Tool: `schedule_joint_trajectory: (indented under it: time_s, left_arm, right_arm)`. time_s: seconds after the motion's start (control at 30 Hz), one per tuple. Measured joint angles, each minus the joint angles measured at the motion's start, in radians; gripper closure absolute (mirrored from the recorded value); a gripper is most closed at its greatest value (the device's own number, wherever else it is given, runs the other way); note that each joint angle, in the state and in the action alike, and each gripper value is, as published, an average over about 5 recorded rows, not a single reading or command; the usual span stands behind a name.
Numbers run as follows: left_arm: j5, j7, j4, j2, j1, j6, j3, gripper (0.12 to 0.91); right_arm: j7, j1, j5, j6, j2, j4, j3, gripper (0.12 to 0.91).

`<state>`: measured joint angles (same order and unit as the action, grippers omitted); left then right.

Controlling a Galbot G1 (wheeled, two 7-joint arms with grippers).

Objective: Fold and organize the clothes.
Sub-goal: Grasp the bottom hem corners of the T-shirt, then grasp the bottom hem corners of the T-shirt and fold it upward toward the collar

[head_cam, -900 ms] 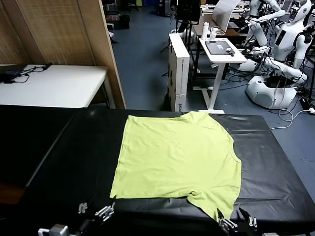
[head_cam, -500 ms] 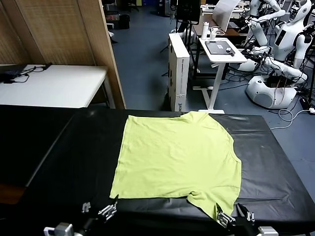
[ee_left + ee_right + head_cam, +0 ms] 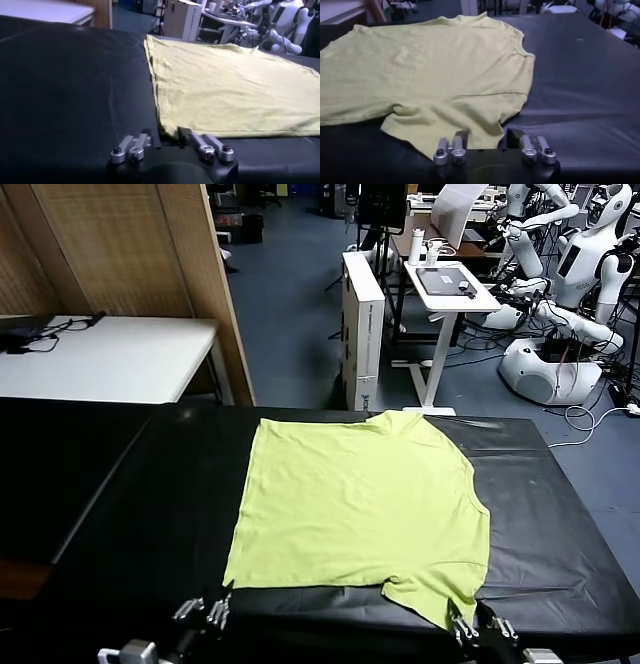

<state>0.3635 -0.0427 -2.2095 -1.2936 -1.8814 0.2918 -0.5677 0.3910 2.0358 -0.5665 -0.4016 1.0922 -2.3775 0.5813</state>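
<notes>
Across the middle of the black table, from the head view: lime T-shirt spread flat, reaching from near the far edge almost to the near edge, one sleeve trailing toward the near right corner. At the near edge, left gripper at the shirt's near left corner, fingers closing. Right gripper at the near edge too, right at the sleeve tip, fingers nearly closed, pinching it. Beyond the far edge: white desk, wooden partition, white robots on a blue floor.

From the left wrist view: left gripper low over the black surface, closing, fingers partly open with the shirt's near corner lying in the gap between them. Shirt flat, its side hem running away toward the far edge.

From the right wrist view: right gripper nearly closed, fingers on either side of the sleeve's hem, cloth pinched between them. Shirt flat, neck toward the right, bare black table beside it.
</notes>
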Motion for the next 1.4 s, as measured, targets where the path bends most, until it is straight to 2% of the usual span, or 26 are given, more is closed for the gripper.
schedule_joint_trajectory:
  time_s: [0.17, 0.27, 0.37, 0.57, 0.83, 1.07, 1.4]
  left_arm:
    - [0.001, 0.008, -0.026, 0.006, -0.028, -0.004, -0.013, 0.885]
    - [0.003, 0.013, -0.049, 0.016, -0.056, -0.011, -0.027, 0.885]
    - [0.004, 0.015, -0.076, 0.024, -0.090, -0.017, -0.044, 0.885]
    - [0.003, 0.011, -0.125, 0.024, -0.142, -0.049, -0.067, 0.885]
    - [0.012, 0.016, -0.120, -0.015, -0.091, -0.094, -0.059, 0.885]
    - [0.037, 0.028, -0.065, -0.029, 0.043, -0.097, -0.047, 0.885]
    - [-0.012, 0.028, 0.051, -0.034, 0.196, -0.099, 0.019, 0.885]
  right_arm:
    - [0.042, 0.044, 0.011, -0.061, -0.005, -0.049, 0.002, 0.885]
    - [0.045, 0.059, 0.011, -0.063, -0.005, -0.067, 0.004, 0.885]
    - [0.018, 0.058, 0.011, -0.023, -0.002, -0.076, 0.006, 0.885]
    - [-0.070, 0.017, 0.046, 0.093, 0.005, -0.069, 0.023, 0.885]
    - [-0.118, -0.144, 0.003, 0.114, -0.020, 0.004, 0.027, 0.885]
    - [-0.104, -0.326, -0.046, 0.077, -0.044, 0.130, -0.011, 0.885]
    - [-0.072, -0.588, -0.105, 0.030, -0.094, 0.303, -0.070, 0.885]
